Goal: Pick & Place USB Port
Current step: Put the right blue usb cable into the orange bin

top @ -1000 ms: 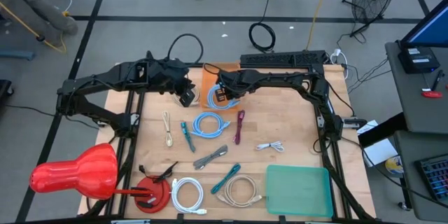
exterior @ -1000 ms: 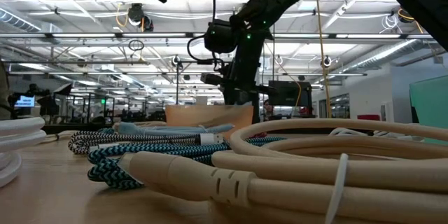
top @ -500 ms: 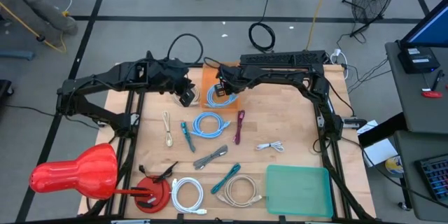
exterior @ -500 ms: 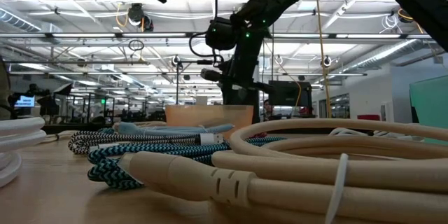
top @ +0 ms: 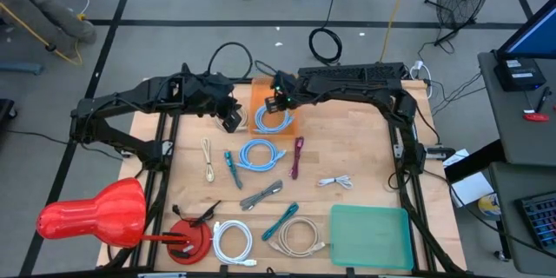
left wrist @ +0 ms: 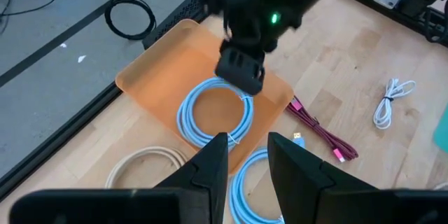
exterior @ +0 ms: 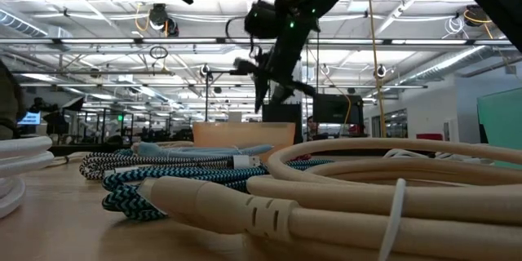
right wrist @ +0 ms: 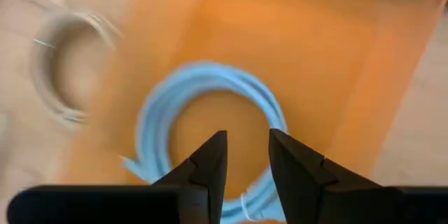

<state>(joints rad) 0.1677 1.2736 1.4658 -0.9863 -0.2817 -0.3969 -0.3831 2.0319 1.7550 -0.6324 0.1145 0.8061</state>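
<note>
An orange tray (top: 259, 97) stands at the table's far middle. A light-blue coiled USB cable (top: 274, 120) lies flat in it and also shows in the left wrist view (left wrist: 215, 112) and the right wrist view (right wrist: 210, 129). My right gripper (top: 280, 84) hangs above the tray's far part, clear of the coil, open and empty; the right wrist view (right wrist: 248, 147) shows the gap between its fingers. My left gripper (top: 230, 122) waits just left of the tray, open and empty, as its wrist view (left wrist: 248, 147) shows.
On the table lie a second light-blue coil (top: 261, 154), a magenta cable (top: 297, 156), a white cable (top: 337, 182), a teal braided cable (top: 233, 169), a beige cable (top: 208, 161), a beige coil (top: 297, 236) and a white coil (top: 232, 241). A green tray (top: 369, 236) sits near right, red objects (top: 95, 215) near left.
My right gripper has risen from just above the light-blue coil in the orange tray and gone toward the table's far edge, tipping as it went. The coil stays flat in the tray.
</note>
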